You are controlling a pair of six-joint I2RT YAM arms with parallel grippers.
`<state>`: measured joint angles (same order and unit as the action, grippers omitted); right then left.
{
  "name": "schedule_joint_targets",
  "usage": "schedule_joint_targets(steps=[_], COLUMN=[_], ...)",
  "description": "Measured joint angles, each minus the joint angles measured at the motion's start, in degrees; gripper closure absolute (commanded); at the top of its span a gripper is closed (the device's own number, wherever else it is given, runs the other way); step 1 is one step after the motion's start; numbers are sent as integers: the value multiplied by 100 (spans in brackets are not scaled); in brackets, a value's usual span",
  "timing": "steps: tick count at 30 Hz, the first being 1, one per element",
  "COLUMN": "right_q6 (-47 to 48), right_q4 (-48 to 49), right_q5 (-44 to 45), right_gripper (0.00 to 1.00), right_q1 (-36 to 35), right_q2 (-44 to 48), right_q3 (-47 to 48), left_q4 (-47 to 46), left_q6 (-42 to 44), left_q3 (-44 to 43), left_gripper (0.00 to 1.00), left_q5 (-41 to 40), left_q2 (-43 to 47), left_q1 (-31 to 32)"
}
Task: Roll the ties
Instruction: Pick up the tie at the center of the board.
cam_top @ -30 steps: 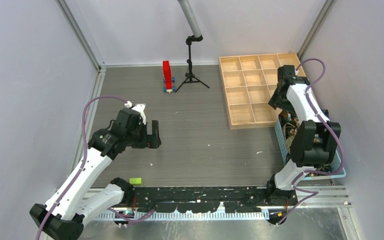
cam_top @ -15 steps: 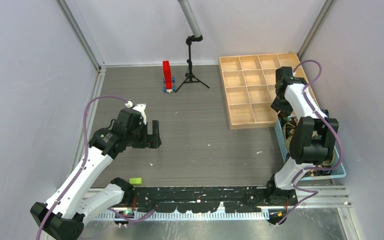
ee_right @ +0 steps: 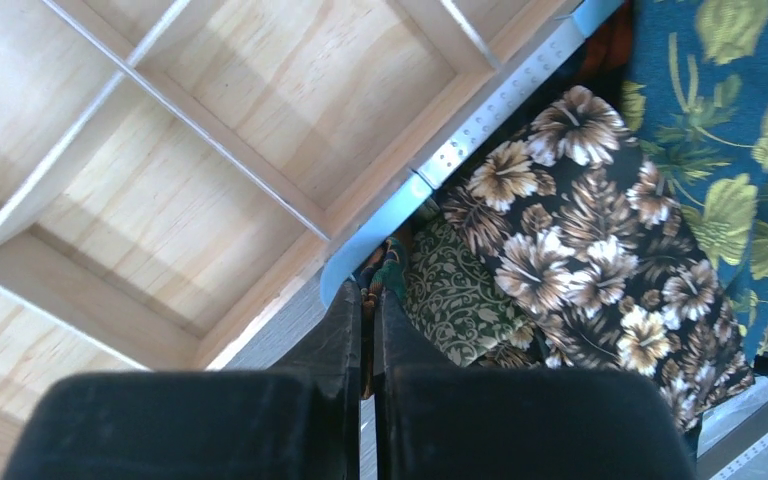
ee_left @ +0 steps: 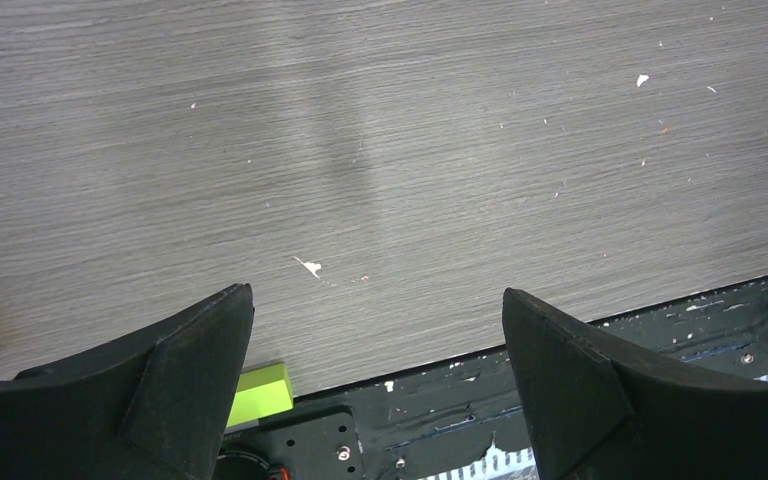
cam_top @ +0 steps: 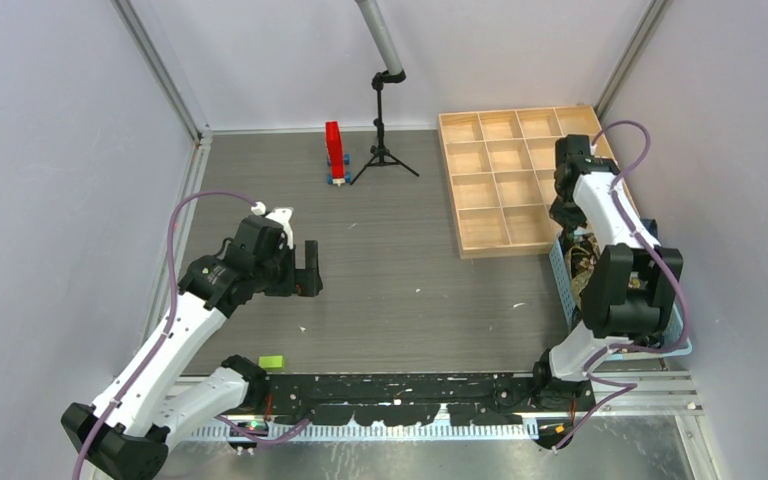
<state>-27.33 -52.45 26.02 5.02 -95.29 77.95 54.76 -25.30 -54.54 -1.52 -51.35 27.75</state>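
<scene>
Shut since a second ago, right claw [ee_right: 370, 310] is being held over the basket [ee_right: 380, 225] rim, any pinched fabric hidden; ties [ee_right: 580, 240] are lying inside; left claw [ee_left: 375, 330] is gaping, empty.

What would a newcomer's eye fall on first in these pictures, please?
The loud floral and leafy ties heaped in the light blue basket at the right edge of the table stand out most, with the right gripper pinched shut on a fold at the basket's corner. Beside it lies a wooden compartment tray, and the left gripper hangs open over the bare table.
</scene>
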Motion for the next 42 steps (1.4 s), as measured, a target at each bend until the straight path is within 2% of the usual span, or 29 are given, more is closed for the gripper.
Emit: schedule_joint_targets(steps=[10,26,34,42], right_q6=[-20,13,70,2], right_q4=[-245,-557,-356,363], right_q5=[50,306,-319,-1458], right_gripper=[100,100,100,100], right_q1=[0,11,11,11], right_q2=[984,2092,2144,2153], right_q3=[192,2090,3058,3755], left_q4=[0,0,0,0], left_q6=[0,0,0,0], left_q3=[0,0,0,2], left_gripper=[4,4,4,4], left_q5=[0,-28,-42,-66], left_q2=[-7,-52,-52,-11], left_q1=[0,0,0,0])
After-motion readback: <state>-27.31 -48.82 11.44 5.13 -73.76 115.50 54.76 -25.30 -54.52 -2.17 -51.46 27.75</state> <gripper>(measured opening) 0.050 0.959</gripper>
